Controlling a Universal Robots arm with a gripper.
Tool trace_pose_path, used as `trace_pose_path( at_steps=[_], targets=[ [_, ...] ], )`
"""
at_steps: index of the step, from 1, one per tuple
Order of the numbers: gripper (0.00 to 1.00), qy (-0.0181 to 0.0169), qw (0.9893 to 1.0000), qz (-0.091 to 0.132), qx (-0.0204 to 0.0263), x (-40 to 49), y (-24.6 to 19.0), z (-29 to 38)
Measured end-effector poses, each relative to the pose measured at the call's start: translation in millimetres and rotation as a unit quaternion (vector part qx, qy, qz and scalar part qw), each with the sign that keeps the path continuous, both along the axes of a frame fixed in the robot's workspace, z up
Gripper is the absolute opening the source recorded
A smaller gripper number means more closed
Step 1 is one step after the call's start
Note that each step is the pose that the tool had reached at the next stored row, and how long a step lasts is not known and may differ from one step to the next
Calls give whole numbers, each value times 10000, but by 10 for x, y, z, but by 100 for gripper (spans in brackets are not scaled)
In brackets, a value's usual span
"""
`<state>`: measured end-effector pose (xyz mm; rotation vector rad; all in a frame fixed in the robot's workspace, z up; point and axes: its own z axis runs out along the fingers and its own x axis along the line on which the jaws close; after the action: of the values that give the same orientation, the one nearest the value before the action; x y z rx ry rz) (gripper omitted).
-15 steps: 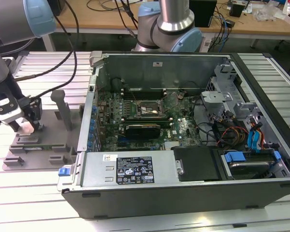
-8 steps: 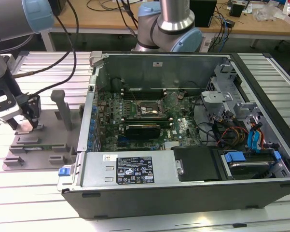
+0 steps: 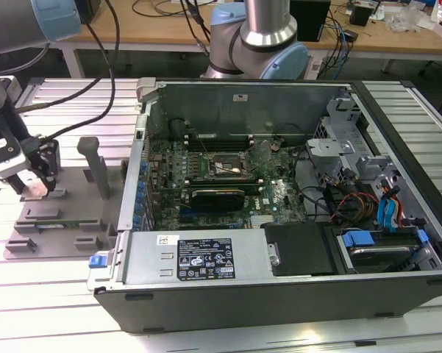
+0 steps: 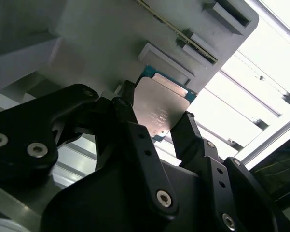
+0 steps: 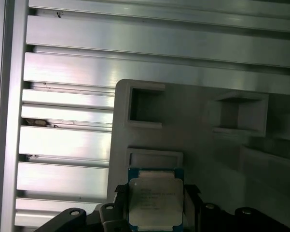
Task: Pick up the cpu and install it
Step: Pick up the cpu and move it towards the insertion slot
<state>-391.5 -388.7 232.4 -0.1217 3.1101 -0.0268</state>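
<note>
The cpu [image 4: 160, 107] is a flat square chip with a shiny silver top and a thin blue-green rim. In both wrist views it sits between my two black fingers [image 4: 130, 121], which press on its opposite edges. My gripper [image 3: 34, 188] is shut on the cpu [image 5: 155, 200] just over the grey plastic tray [image 3: 66, 217] at the exterior view's left. An empty shallow recess of the tray [image 5: 154, 158] lies right beside the chip. The black socket frame [image 3: 224, 168] lies on the motherboard inside the open computer case, far from the gripper toward the exterior view's right.
The open computer case [image 3: 279, 257] takes up the middle and the exterior view's right, with tall metal walls, cables and drive bays. An upright grey post [image 3: 95, 165] stands on the tray between gripper and case. The table is ribbed aluminium [image 5: 67, 72]. A second robot arm base [image 3: 261, 37] stands behind the case.
</note>
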Motion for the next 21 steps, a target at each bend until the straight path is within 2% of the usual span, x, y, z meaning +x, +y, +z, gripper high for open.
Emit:
trace_pose_path(
  at_steps=[16, 21],
  targets=[
    [55, 0, 10000, 0, 0, 0, 0, 224],
    [55, 0, 10000, 0, 0, 0, 0, 317]
  ],
)
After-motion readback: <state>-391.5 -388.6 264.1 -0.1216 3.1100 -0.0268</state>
